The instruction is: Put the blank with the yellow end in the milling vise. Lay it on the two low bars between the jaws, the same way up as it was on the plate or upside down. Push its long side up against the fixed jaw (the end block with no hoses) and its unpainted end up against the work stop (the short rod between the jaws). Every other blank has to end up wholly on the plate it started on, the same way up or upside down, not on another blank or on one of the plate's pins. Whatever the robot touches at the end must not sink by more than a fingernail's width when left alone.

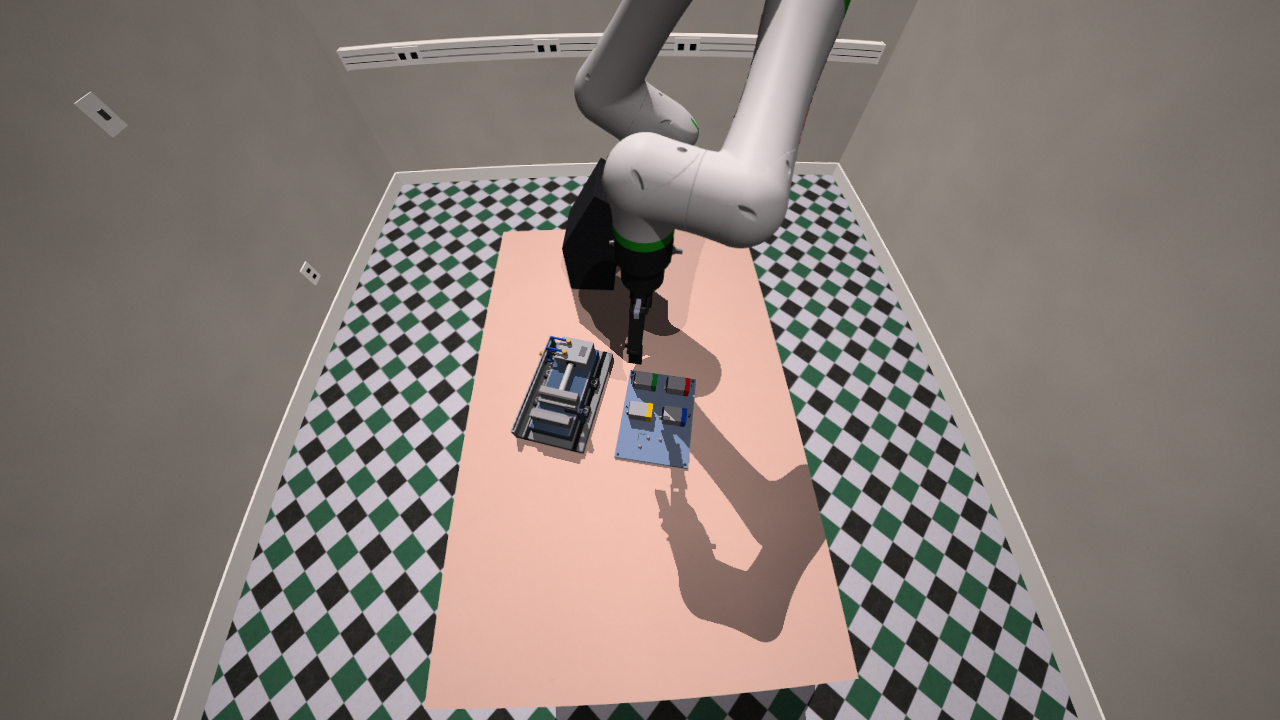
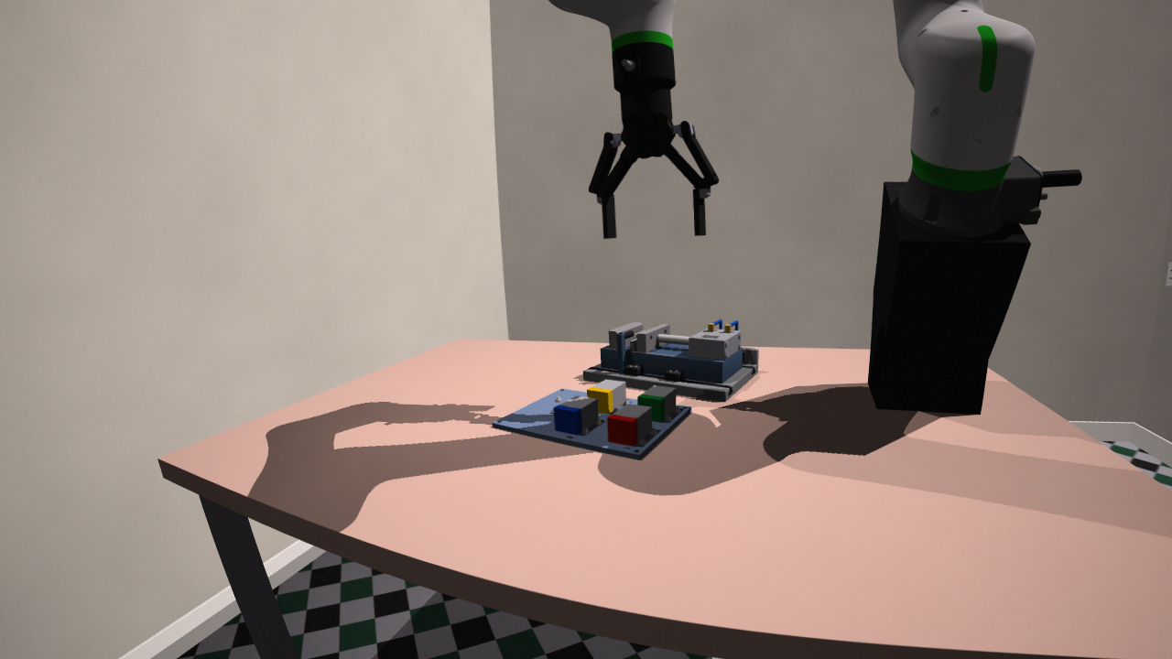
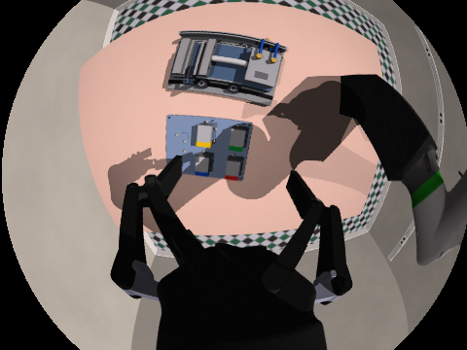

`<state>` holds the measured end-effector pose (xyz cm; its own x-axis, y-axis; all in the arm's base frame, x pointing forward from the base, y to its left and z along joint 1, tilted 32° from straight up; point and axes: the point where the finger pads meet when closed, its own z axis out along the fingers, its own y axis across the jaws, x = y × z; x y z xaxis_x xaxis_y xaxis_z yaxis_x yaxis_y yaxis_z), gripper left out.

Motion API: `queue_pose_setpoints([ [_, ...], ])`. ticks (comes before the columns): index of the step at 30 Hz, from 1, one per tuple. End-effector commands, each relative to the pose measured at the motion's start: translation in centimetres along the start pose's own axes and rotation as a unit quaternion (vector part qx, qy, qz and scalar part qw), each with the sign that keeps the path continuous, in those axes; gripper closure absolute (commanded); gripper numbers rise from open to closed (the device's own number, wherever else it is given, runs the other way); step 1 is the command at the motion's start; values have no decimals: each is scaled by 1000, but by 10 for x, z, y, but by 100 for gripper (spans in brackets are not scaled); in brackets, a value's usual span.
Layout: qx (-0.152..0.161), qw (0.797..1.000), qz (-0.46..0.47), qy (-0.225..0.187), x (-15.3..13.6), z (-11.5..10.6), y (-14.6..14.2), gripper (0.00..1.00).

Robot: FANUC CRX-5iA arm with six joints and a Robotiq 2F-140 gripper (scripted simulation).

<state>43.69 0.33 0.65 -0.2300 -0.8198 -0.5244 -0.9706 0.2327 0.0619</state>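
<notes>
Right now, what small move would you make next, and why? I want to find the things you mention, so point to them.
I'd probably shift the open gripper (image 1: 634, 358) (image 2: 654, 236) (image 3: 236, 172) sideways until it is over the yellow-ended blank (image 1: 639, 411) (image 2: 607, 394) (image 3: 204, 135), before lowering. The blank is on the plate (image 1: 624, 447) (image 2: 524, 423) (image 3: 173, 146), with the green, blue and red ones close by, and the fingers hang well above the plate, holding nothing.

Plain grey walls (image 1: 1118, 268) (image 2: 245, 164) (image 3: 53, 194), pink tabletop (image 1: 537, 582) (image 2: 737, 556) (image 3: 122, 87), checkered floor (image 1: 358, 501) (image 2: 368, 606) (image 3: 161, 11) (green, black, white).

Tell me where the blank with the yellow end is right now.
In the top view, the blank with the yellow end sits on the blue plate, on the side nearer the vise, left of the blue-ended blank.
</notes>
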Motion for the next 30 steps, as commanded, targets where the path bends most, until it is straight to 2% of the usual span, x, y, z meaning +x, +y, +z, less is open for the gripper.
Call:
queue_pose_setpoints([
  [1, 1, 1000, 0, 0, -5, -3, -4, 0],
  [17, 1, 1000, 0, 0, -51, -26, -33, 0],
  [30, 1, 1000, 0, 0, -71, -36, -46, 0],
])
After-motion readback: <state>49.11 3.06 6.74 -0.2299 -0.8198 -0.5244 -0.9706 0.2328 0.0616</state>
